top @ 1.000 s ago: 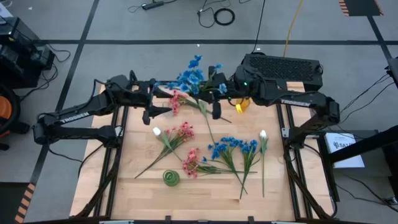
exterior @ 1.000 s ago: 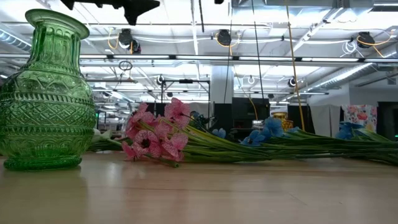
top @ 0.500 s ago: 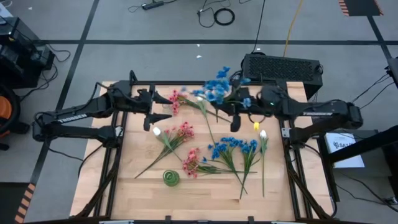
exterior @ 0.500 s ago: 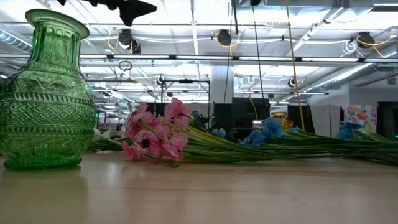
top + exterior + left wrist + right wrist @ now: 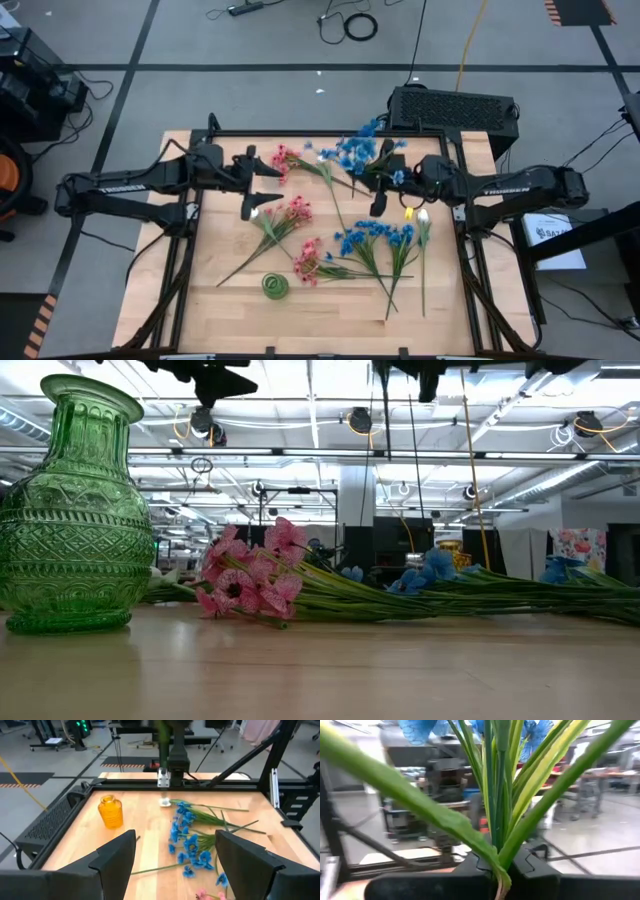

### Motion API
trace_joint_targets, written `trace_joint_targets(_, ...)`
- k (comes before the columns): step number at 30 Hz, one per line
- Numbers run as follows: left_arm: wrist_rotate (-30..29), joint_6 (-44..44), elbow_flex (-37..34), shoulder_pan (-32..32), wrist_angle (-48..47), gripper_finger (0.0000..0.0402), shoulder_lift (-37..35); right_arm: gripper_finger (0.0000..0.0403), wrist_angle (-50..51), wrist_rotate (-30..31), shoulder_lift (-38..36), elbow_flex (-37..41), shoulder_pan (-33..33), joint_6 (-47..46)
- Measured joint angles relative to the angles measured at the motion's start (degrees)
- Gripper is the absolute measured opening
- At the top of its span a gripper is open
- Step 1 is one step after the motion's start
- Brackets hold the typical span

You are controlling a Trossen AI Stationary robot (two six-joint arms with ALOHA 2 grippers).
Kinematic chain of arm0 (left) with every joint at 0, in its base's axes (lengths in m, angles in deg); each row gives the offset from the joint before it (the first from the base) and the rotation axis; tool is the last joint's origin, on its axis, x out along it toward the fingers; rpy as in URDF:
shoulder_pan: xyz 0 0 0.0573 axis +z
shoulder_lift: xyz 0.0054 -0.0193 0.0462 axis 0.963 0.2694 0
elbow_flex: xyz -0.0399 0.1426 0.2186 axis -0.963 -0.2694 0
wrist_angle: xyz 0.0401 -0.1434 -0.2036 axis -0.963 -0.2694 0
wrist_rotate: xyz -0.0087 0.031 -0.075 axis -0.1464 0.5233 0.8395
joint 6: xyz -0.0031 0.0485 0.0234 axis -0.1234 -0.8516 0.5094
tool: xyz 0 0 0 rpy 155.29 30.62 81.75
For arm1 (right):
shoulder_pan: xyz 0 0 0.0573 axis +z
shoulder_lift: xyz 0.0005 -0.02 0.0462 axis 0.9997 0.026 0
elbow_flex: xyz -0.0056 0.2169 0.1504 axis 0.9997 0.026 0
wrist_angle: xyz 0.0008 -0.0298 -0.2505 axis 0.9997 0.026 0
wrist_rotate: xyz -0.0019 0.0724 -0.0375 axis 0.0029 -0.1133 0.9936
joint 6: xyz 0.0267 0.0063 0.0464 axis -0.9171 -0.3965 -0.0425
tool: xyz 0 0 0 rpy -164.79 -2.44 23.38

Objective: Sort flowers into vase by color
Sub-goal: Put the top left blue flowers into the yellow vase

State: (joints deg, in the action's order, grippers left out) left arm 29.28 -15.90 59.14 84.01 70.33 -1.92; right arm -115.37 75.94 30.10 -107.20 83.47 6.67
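1. The right pincer (image 5: 377, 205) sits right of centre in the overhead frame, clamped on the stems of a blue sprig (image 5: 358, 152). Its own wrist view shows the green stalks (image 5: 496, 805) wedged between the two dark fingers, the blossoms rising above them.

2. A second ago that pincer and its blue sprig were up at the top-centre edge of the worktop (image 5: 330, 305). They have since travelled right and a little lower in the frame, towards the yellow vase (image 5: 408, 210), which is now hidden under the right arm. This looks like a carry to the vase for blue flowers, though the drop is not yet made.

3. The left pincer (image 5: 249, 185) has come down a little in the same time. It hovers at upper left of centre with its fingers (image 5: 116, 855) apart and nothing between them, beside a pink sprig (image 5: 285, 160) lying on the wood.

4. The other flowers lie as they did. A pink-and-white sprig (image 5: 285, 212) sits mid-frame, more pink blossoms (image 5: 308, 260) lie below centre, and a blue bunch (image 5: 375, 238) and a white bud (image 5: 423, 216) lie to the right.

5. The green vase (image 5: 275, 286) stands low in the frame with no stem in it, so most of the sorting looks undone.
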Motion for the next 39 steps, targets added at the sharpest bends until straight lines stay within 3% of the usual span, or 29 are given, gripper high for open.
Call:
trace_joint_targets(12,-0.67,-2.93,0.0,-0.3,1.22,0.0278,4.22,0.0004,17.63,-4.77,-10.2,0.34,-18.68,2.43)
trace_joint_targets(17,-1.89,-2.93,0.0,-0.3,1.37,0.0278,4.44,0.0004,10.36,-11.27,-10.3,8.21,-23.68,-1.69)
trace_joint_targets(24,-2.0,-3.29,0.0,-0.3,1.41,0.0278,4.44,0.0004,-13.49,-10.34,-10.35,20.86,-26.52,-7.15)
trace_joint_targets(32,-2.36,-4.05,0.0,-0.3,1.43,0.0278,4.44,0.0004,-14.09,-2.56,-10.82,22.32,-28.13,-3.44)
trace_joint_targets(39,-2.37,-4.07,0.0,-0.3,1.38,0.0278,4.44,0.0004,-13.64,-1.94,-10.79,22.32,-29.84,-3.65)
